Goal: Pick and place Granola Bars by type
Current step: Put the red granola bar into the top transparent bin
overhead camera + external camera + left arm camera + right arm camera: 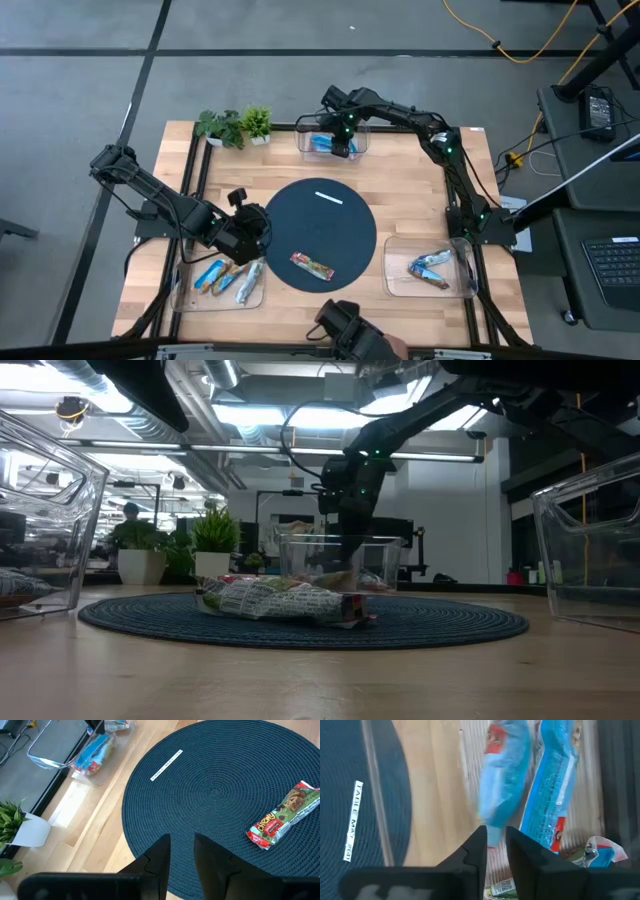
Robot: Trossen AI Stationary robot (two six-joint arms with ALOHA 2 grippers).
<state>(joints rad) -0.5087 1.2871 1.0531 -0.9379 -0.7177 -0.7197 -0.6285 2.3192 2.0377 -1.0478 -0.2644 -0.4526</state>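
Note:
One granola bar (311,266) (285,602) (285,815) in a red-and-green wrapper lies flat on the near part of the round dark mat (300,225). My left gripper (252,222) (181,840) hovers at the mat's left edge, open by a narrow gap and holding nothing. My right gripper (343,146) (496,832) is over the clear far bin (303,140) (300,555), part open around a blue bar (502,780). Another blue bar (555,785) lies in that bin. More bars rest in the near-left bin (228,277) and the near-right bin (430,267). My right gripper has the blue bar's one end (492,822) loose between the two fingers, coming from above and pointing down. The bar reaches out past the fingertips over the far bin's floor. Whether its far end touches the bin, I cannot tell.
A thin white strip (329,197) (166,765) lies on the mat's far part. Two potted plants (235,125) stand at the far-left corner. A crumpled wrapper (600,852) lies in the far bin. Bare wood shows between the mat and the bins.

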